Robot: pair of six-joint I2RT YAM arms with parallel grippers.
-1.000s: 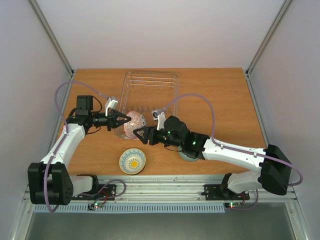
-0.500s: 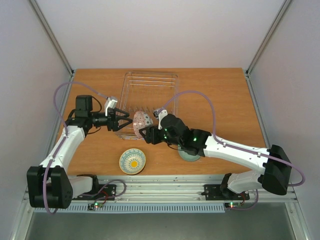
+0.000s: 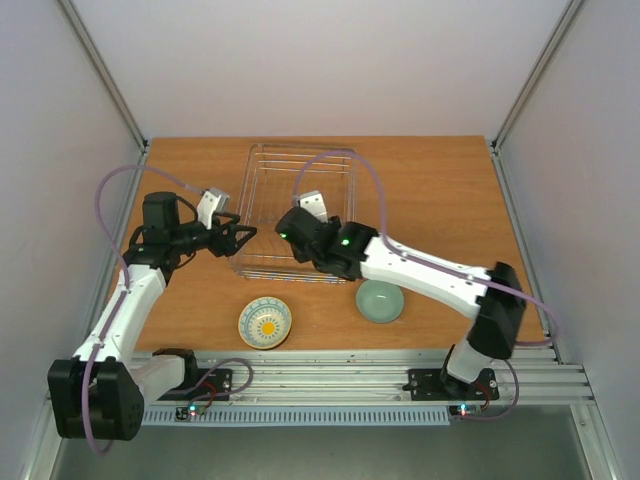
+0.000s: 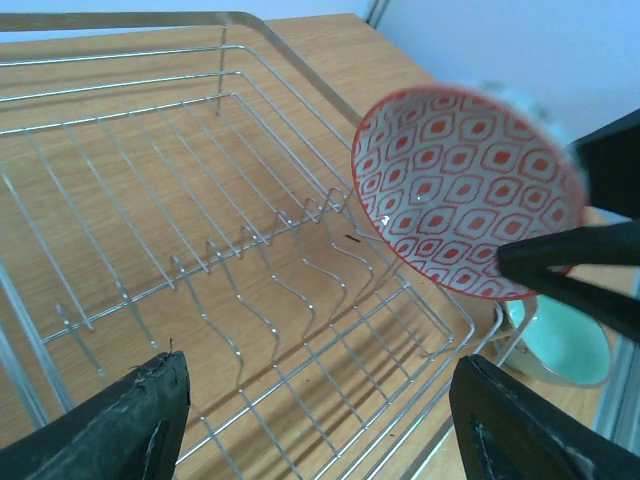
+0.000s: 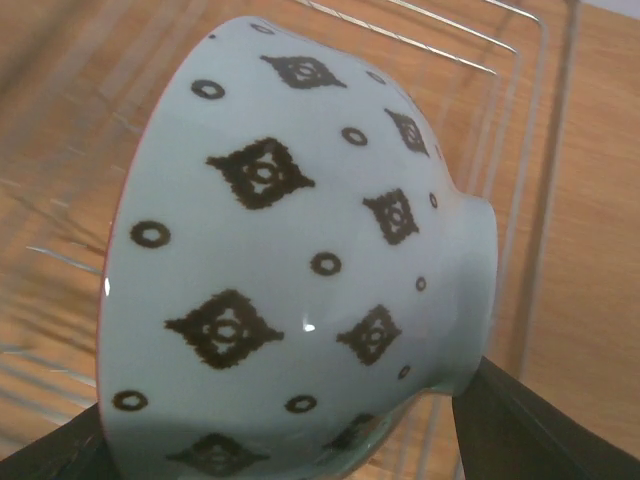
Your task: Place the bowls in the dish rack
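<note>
**Wooden desk with a wire rack, one bowl in the right claw**

White walls stand around the brown wooden desk (image 3: 450,200). The rectangular silver wire dish rack (image 3: 300,165) lies in the upper middle of the top view.

The right claw (image 5: 290,445) pinches a red-patterned round ceramic bowl (image 4: 465,190), with one dark finger on each side. The bowl is turned on its side. In the left wrist view, at the upper right, its inside shows red shapes on white and faces the camera. In the right wrist view its pale outside with dark diamond marks fills most of the frame. It hangs over the near part of the rack, above the thin prongs (image 4: 300,250). I cannot tell if it touches the wires.

The left claw (image 3: 243,236) is spread wide and holds nothing. It is just beside the left edge of the rack.

A mint green round bowl (image 3: 380,301) sits on the desk below the right arm, right of centre. A cream-yellow bowl with a teal and yellow inside (image 3: 265,322) sits lower left of centre.
</note>
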